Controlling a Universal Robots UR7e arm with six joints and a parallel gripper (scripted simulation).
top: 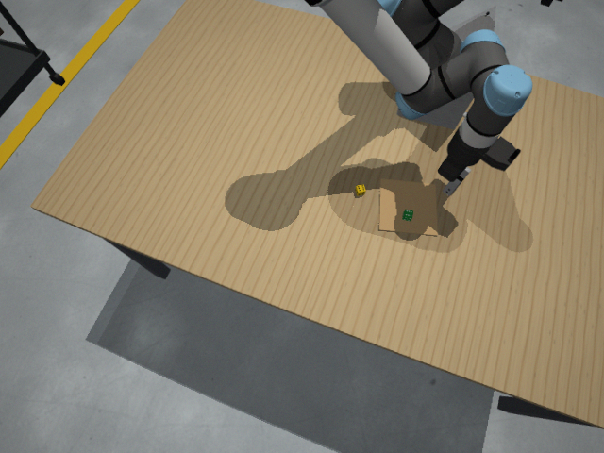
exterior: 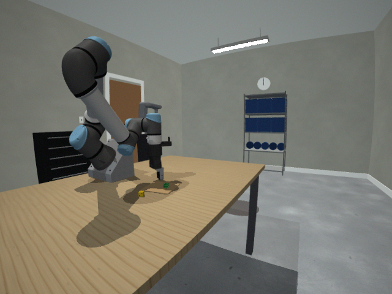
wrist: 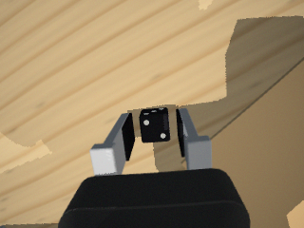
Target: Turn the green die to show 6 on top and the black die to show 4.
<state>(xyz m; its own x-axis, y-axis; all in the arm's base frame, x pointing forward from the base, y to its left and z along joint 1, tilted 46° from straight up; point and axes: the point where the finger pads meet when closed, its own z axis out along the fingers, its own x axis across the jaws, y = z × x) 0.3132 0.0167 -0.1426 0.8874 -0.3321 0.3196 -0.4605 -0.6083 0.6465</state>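
The black die (wrist: 154, 124) lies on the bare table just off the mat's corner, its face with two pips toward the wrist camera. My gripper (wrist: 155, 124) (top: 449, 189) (exterior: 160, 174) is open and low around it, one finger on each side with a small gap to each. The arm hides the black die in the top and exterior views. The green die (top: 408, 214) (exterior: 165, 185) sits on the tan mat (top: 387, 209) (exterior: 158, 190) (wrist: 266, 157). The yellow die (top: 360, 190) (exterior: 141, 193) lies on the table to the left of the mat.
The robot's base (exterior: 109, 167) stands on the wooden table (top: 219, 122) behind the mat. The arm's shadows fall over the mat and dice. A black cart (top: 19, 63) stands off the table at the far left.
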